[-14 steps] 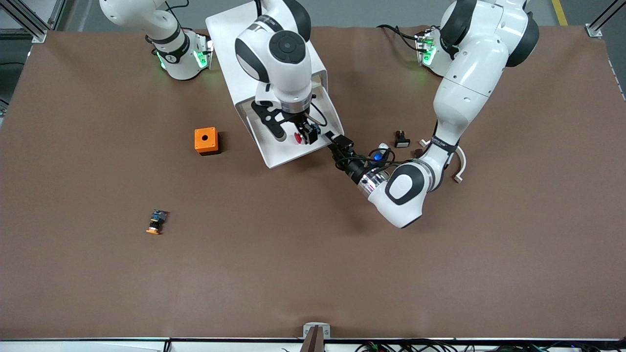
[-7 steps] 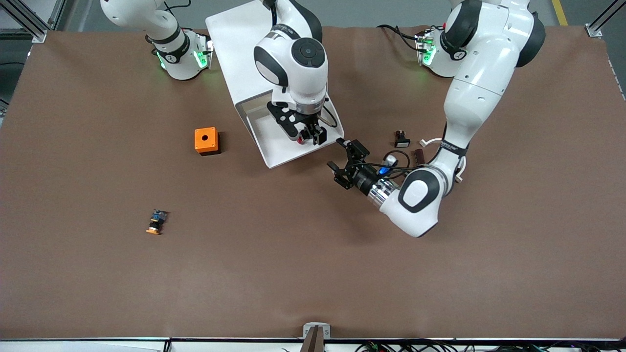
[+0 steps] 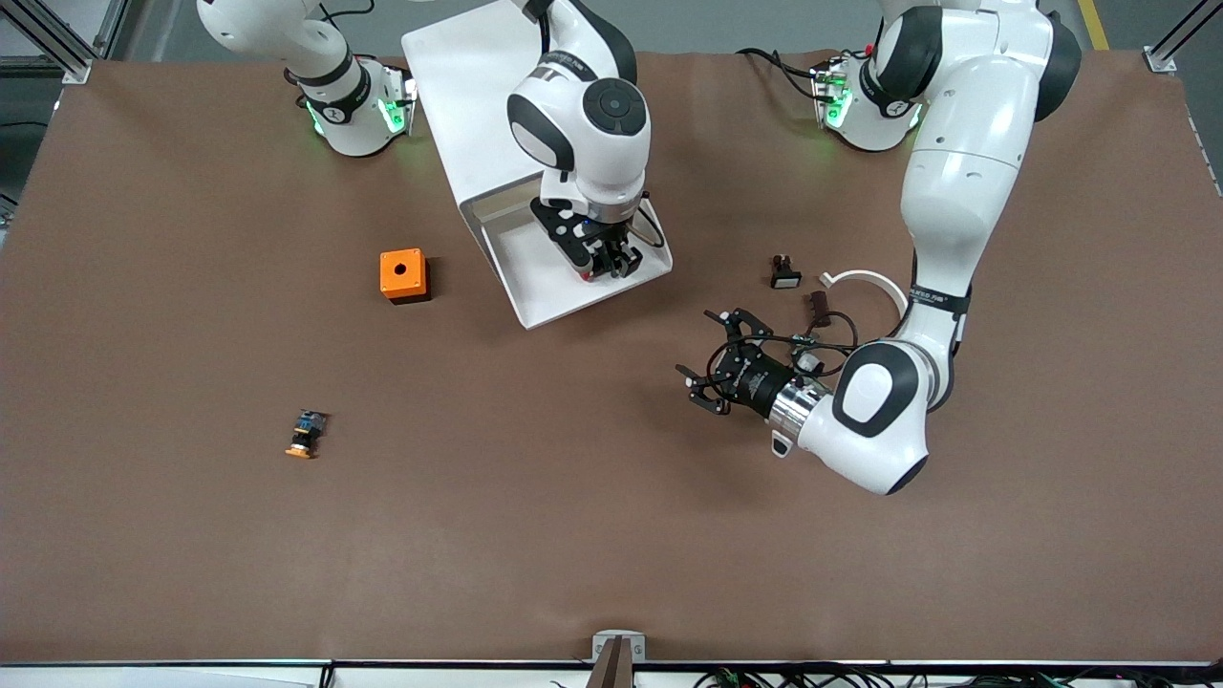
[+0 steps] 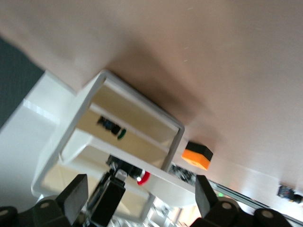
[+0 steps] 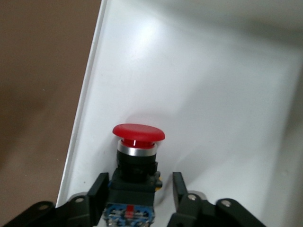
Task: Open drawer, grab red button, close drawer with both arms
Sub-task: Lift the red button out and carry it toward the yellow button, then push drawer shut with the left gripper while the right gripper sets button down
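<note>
The white drawer (image 3: 545, 287) stands pulled out of its white cabinet (image 3: 459, 76). The red-capped button (image 3: 591, 275) lies in it near the front wall. My right gripper (image 3: 605, 267) is down in the drawer, open, with a finger on each side of the button's black body (image 5: 135, 182). One finger touches the body; a gap shows at the other. My left gripper (image 3: 707, 361) is wide open and empty over bare table, off the drawer toward the left arm's end. Its view shows the drawer front (image 4: 170, 182) and the red cap (image 4: 144, 178).
An orange cube box (image 3: 402, 274) sits beside the drawer toward the right arm's end. A button with an orange-yellow cap (image 3: 306, 433) lies nearer the front camera. A small black-and-white part (image 3: 784, 273), a brown piece (image 3: 818, 300) and a white curved piece (image 3: 869, 279) lie near the left arm.
My left gripper has let go of the drawer's front corner, opened wide and pulled away toward the front camera. My right gripper has shifted slightly within the drawer by the button.
</note>
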`<state>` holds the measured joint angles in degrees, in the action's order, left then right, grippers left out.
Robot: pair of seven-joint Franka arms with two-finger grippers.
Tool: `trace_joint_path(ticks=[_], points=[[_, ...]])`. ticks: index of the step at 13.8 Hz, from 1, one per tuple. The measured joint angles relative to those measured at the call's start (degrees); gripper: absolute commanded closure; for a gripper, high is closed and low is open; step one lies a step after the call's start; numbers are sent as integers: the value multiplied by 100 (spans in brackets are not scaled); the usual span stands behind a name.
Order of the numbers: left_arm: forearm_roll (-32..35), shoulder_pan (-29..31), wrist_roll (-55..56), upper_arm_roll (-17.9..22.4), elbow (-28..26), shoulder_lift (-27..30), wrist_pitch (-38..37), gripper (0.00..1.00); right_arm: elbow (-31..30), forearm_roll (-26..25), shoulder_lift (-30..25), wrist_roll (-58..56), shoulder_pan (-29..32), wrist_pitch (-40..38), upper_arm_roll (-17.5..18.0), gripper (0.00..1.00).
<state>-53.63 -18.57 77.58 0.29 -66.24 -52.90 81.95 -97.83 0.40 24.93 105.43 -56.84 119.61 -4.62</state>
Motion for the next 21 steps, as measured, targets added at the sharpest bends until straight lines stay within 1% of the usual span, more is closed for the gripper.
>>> trace_joint_path(ticks=[1, 4, 6, 9, 11, 14, 16, 18, 21], points=[[277, -108, -259, 1, 26, 100, 185, 1, 24, 3, 0, 1, 0, 0, -3, 100], [1267, -497, -858, 5, 51, 481, 938, 1, 134, 6, 3, -45, 22, -13, -37, 100], [1929, -714, -1043, 9, 52, 690, 1379, 1, 363, 77, 3, -482, 158, -256, -81, 100], [2807, -908, -1147, 8, 49, 797, 1960, 1, 843, 162, -18, -2055, 778, -871, -144, 100], [3376, -1046, -1191, 5, 49, 833, 2223, 1, 902, 180, -59, -3415, 1431, -973, -174, 100], [3848, -1273, -1195, 6, 49, 895, 2461, 1, 814, 190, -41, -5326, 2395, -924, -205, 100], [4196, -1432, -1191, 8, 49, 954, 2574, 1, 529, 192, -20, -6457, 2951, -530, -211, 100], [4421, -1562, -1178, 8, 44, 978, 2660, 1, 50, 193, 17, -7441, 3450, 178, -214, 100], [4758, -1774, -1129, 7, -46, 977, 3008, 1, -512, 193, 201, -8395, 3977, 1181, -207, 100]])
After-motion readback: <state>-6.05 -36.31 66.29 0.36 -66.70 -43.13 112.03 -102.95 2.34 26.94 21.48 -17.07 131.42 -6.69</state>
